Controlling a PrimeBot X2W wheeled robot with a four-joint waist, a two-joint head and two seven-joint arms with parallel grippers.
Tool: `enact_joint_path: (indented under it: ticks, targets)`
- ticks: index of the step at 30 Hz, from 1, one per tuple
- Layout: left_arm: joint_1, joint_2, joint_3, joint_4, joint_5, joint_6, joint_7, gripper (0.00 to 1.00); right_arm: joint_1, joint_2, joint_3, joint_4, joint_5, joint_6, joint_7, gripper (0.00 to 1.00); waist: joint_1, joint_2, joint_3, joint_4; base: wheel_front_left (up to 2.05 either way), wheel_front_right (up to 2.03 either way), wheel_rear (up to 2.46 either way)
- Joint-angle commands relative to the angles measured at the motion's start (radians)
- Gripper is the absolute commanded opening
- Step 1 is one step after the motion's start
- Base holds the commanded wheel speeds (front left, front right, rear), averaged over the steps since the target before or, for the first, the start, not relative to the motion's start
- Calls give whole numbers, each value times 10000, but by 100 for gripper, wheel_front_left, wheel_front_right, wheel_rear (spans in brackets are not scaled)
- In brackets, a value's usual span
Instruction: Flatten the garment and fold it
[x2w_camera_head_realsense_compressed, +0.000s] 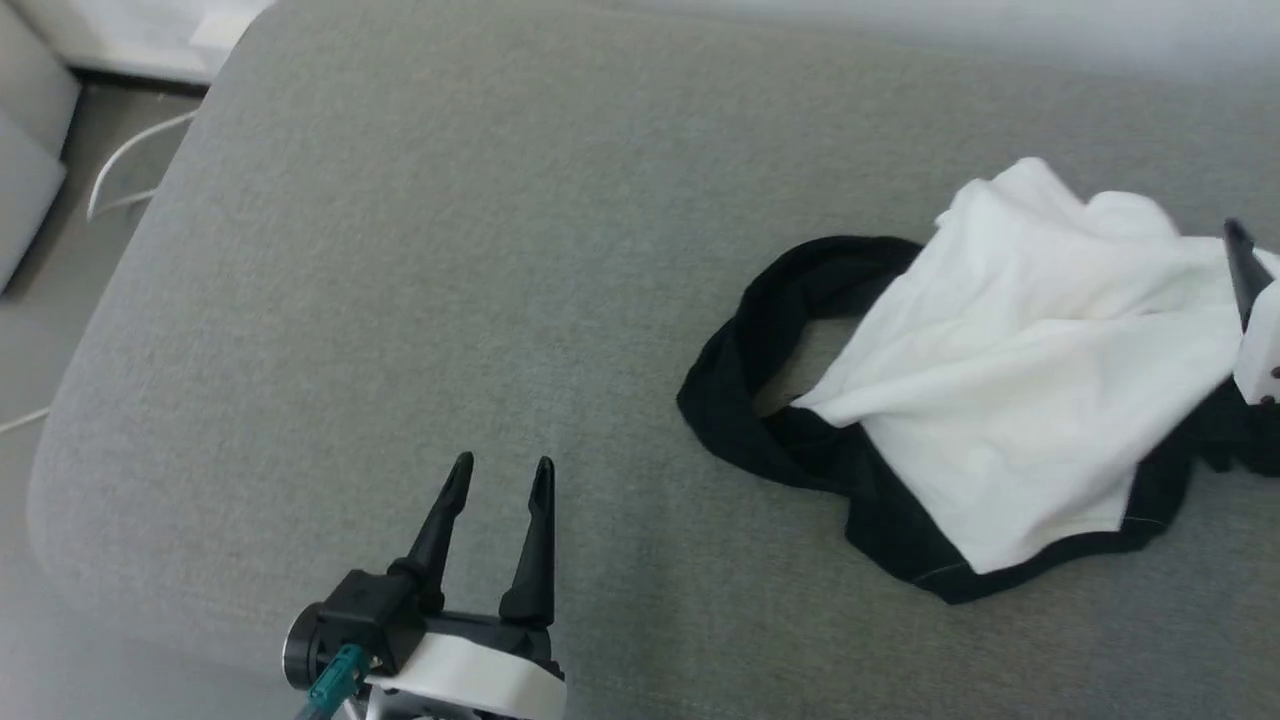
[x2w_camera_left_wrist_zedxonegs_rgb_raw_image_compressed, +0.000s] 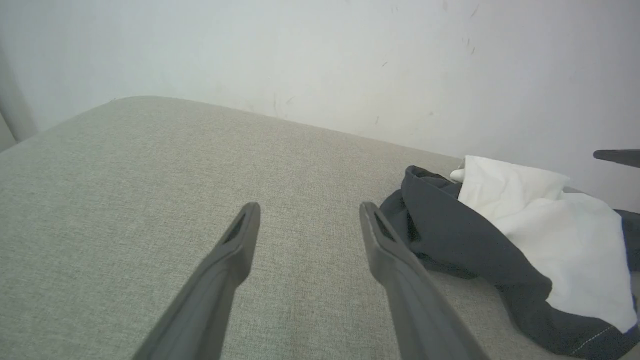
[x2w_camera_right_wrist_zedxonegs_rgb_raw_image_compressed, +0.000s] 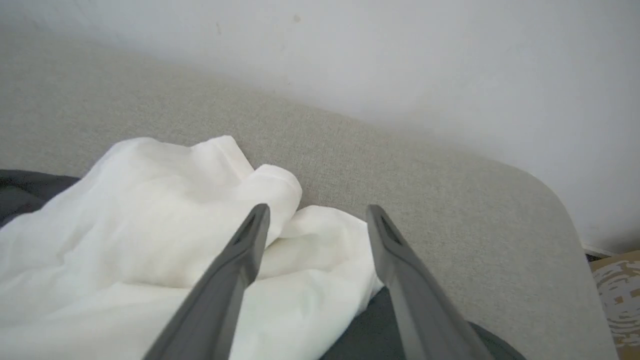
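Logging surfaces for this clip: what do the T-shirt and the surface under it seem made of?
T-shirt: soft thin fabric, likely cotton knit, matte; it lies in loose folds. Surface: grey woven upholstery, matte; fine weave shows, corners rounded as if padded.

From where I stand, the right gripper is cut by the head view's right edge, one dark finger showing. The crumpled soft white-and-black T-shirt runs off there too, its white panel hiding much black cloth beneath.

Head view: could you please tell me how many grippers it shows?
2. The left gripper sits at the lower left over the cushion; the right gripper is at the right edge, over the garment, partly cut off.
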Motion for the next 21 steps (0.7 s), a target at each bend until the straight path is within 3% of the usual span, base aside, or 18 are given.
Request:
enact_joint_path:
  ticks: [1, 7, 12, 15, 21]
  targets:
    - [110, -13, 57, -26, 76, 12, -48, 100, 299, 202, -209, -377, 110, -9, -251, 100, 0, 0, -757, -753, 0, 0, 0]
    - [392, -13, 263, -176, 222, 34, -48, 100, 2150, 1850, -1202, -2498, 276, -9, -1522, 100, 0, 0, -1182, -1350, 0, 0, 0]
    - [480, -13, 476, -413, 322, -2, -48, 100, 3693, 3156, -1898, -3702, 249, -9, -3220, 100, 0, 0, -1339, -1689, 0, 0, 0]
    - [588, -13, 594, -526, 315, 7, -48, 100, 4577, 3373, -2024, -3940, 462, -9, -4263, 100, 0, 0, -1406, -1865, 0, 0, 0]
    - [994, -13, 762, -699, 395, 70, -48, 100, 5956, 3391, -1506, -2941, 1739, -9, -6442, 100, 0, 0, -1563, -2216, 0, 0, 0]
